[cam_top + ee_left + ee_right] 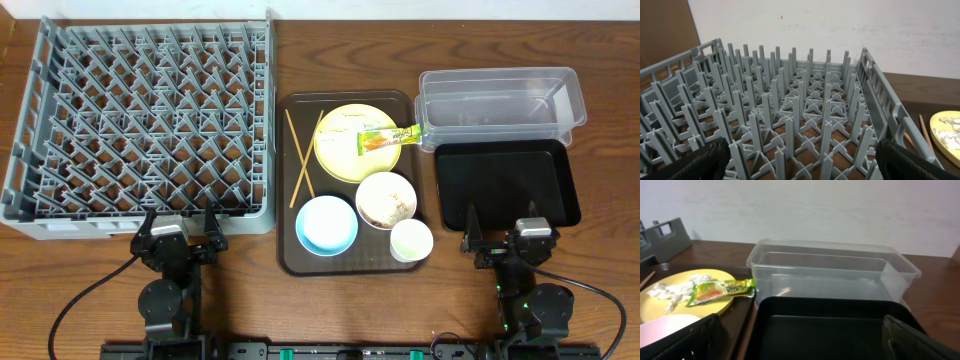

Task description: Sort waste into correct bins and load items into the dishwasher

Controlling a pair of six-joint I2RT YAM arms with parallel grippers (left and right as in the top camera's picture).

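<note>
At the start: sorting and loading all left to do

Found rack (pixel 150 120) empty, likewise tub (pixel 490 105) and black tray (pixel 505 190). Spotted wrapper (pixel 385 138) and tissue (pixel 670 291) on plate (pixel 340 165), rice (pixel 388 203) in white bowl (pixel 360 200); blue bowl (pixel 326 224), cup (pixel 411 240), chopsticks (pixel 298 165) alongside on brown tray (pixel 290 255). Noted left fingers (pixel 705 160) wide by rack, right fingers (pixel 690 340) wide by black tray, both empty.

A dark brown wooden desk (pixel 340 50) fills the overhead view. Four things lie directly on it. A big grey dish rack (pixel 150 120) takes the upper left. A brown serving tray (pixel 370 255) sits in the middle, just beside the rack's right side. At the upper right stands a clear tub (pixel 500 100), with a black tray (pixel 510 185) just below it.
</note>
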